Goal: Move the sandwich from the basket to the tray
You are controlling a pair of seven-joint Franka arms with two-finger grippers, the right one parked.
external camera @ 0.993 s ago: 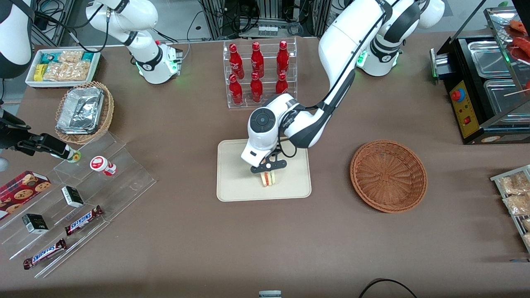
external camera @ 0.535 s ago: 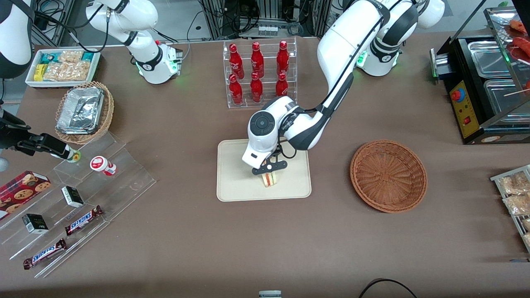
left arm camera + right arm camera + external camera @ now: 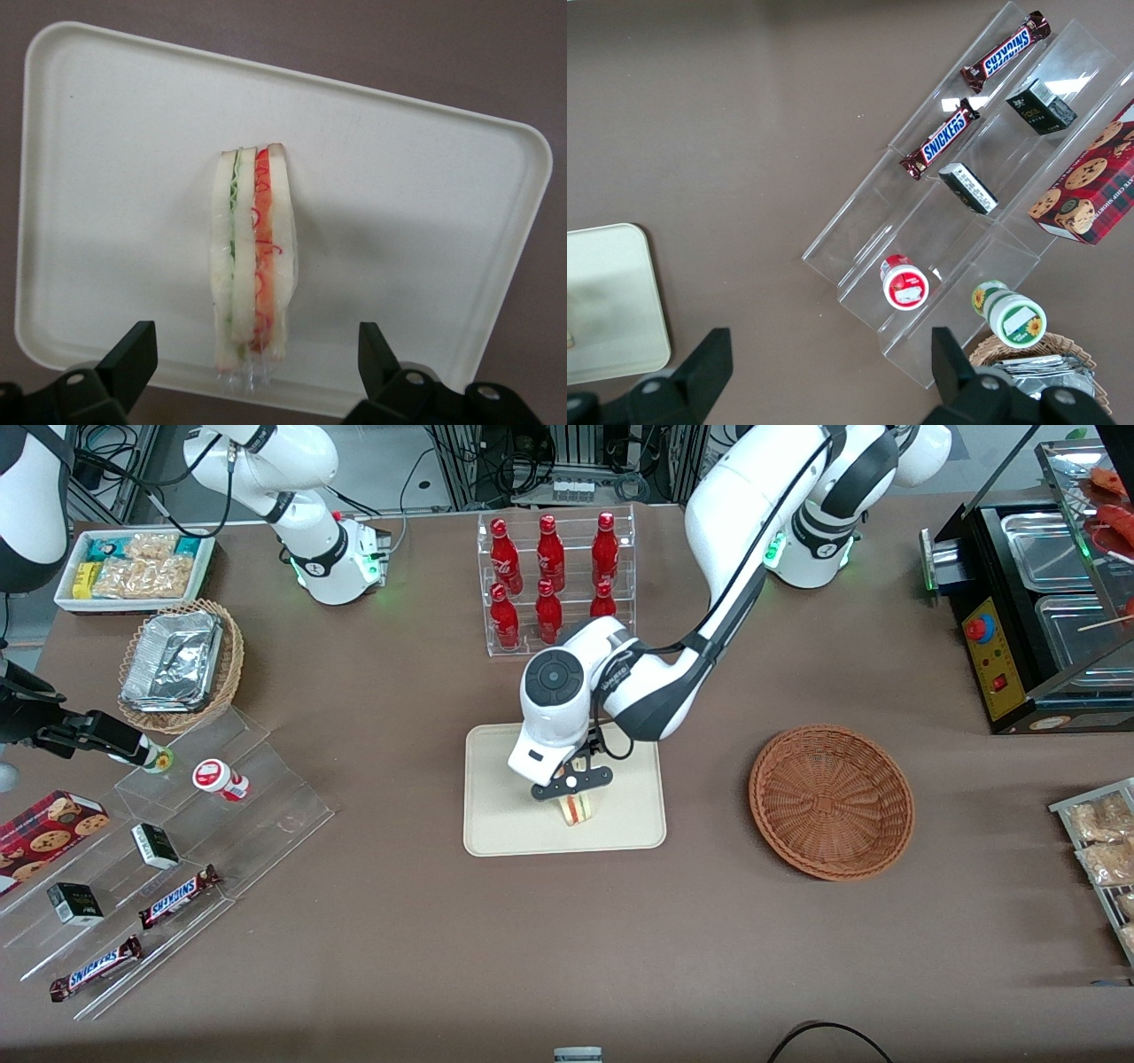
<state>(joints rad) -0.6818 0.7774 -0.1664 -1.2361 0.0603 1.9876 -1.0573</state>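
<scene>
Surface: brown table [image 3: 567, 948], cabling and racks at its edge farthest from the front camera. Tray [image 3: 505, 815] at centre; sandwich [image 3: 578, 810] on it, standing on edge. Gripper [image 3: 257, 376] above the sandwich, fingers [image 3: 133, 354] spread wide, clear of the bread. Basket [image 3: 831, 802] toward the working arm's end. Sandwich partly hidden by the gripper in the front view.

Left arm bent at elbow, wrist pointing down. Gripper [image 3: 571, 783] low over table centre, fingers [image 3: 133, 354] spread wide, gripping nothing.

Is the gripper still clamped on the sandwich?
No. The gripper is open above the tray, fingers clear of the sandwich.
</scene>
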